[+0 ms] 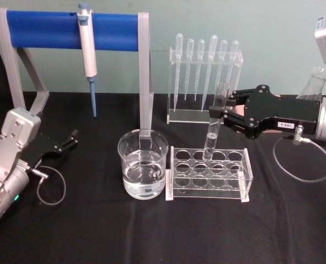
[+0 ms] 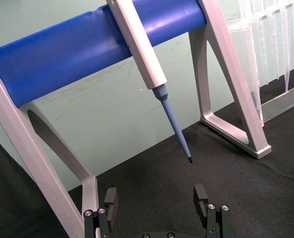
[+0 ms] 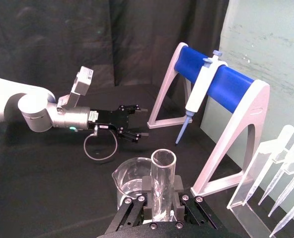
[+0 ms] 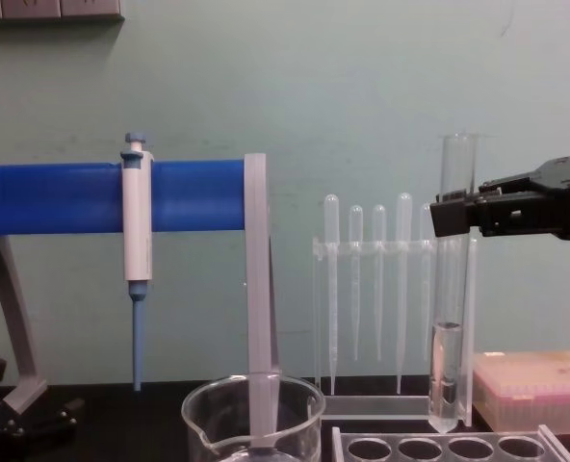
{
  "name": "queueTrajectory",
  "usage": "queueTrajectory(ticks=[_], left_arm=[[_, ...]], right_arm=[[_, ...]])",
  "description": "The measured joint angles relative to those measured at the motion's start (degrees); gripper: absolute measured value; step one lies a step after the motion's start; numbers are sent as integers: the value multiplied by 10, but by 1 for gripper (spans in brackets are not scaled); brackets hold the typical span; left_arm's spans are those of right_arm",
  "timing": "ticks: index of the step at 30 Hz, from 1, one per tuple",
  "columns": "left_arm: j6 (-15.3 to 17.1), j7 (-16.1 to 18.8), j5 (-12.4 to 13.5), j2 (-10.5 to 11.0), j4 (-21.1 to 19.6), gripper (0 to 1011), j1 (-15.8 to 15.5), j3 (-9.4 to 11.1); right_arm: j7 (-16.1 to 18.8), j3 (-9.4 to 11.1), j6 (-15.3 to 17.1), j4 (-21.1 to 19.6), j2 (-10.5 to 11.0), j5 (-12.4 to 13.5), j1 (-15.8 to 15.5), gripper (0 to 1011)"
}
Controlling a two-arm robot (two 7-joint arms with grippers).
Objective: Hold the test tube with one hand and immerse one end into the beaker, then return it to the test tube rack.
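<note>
Tablecloth black, wall green, right end effector gripping test tube

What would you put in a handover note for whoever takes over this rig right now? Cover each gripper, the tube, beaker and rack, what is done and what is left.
Right gripper: shut on the test tube, held upright over the rack's back row, its round bottom just above the holes.
Left gripper: open, parked low at the robot's left by the pipette stand.
Beaker: left of the rack, holding clear liquid.
Done: tube in hand; whether it has been dipped cannot be told.
Left: dip if needed, seat the tube in the rack, release.
</note>
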Motion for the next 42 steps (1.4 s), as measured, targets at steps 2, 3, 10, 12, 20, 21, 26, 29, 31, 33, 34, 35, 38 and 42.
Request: queueTrajectory(ticks=[2, 3, 10, 12, 20, 21, 26, 29, 31, 33, 34, 35, 38, 42], left_arm=[[0, 0, 0, 0, 0, 1000, 0, 0], [0, 0, 0, 0, 0, 1000, 0, 0], [0, 0, 0, 0, 0, 1000, 0, 0], [0, 0, 0, 0, 0, 1000, 0, 0], [0, 0, 0, 0, 0, 1000, 0, 0], [0, 0, 0, 0, 0, 1000, 0, 0], [0, 0, 0, 0, 0, 1000, 0, 0], [0, 0, 0, 0, 0, 1000, 0, 0], [0, 0, 0, 0, 0, 1000, 0, 0], [0, 0, 0, 0, 0, 1000, 0, 0], [0, 0, 0, 0, 0, 1000, 0, 0], [0, 0, 0, 0, 0, 1000, 0, 0], [0, 0, 0, 0, 0, 1000, 0, 0], [0, 0, 0, 0, 0, 1000, 0, 0]], right_arm=[[0, 0, 0, 0, 0, 0, 0, 241], [0, 0, 0, 0, 0, 0, 0, 241], [0, 0, 0, 0, 0, 0, 0, 241], [0, 0, 0, 0, 0, 0, 0, 241], [0, 0, 0, 0, 0, 0, 0, 241], [0, 0, 0, 0, 0, 0, 0, 241], [2, -15, 0, -1, -5, 0, 16, 241], [2, -24, 1, -2, -12, -2, 28, 241], [3, -34, 5, -1, -23, -5, 45, 241], [3, -40, 7, 1, -30, -6, 55, 241], [3, -48, 11, 6, -41, -8, 67, 241], [3, -52, 13, 8, -46, -9, 73, 241], [3, -69, 19, 20, -69, -13, 97, 241], [-6, -88, 24, 34, -92, -21, 118, 241]])
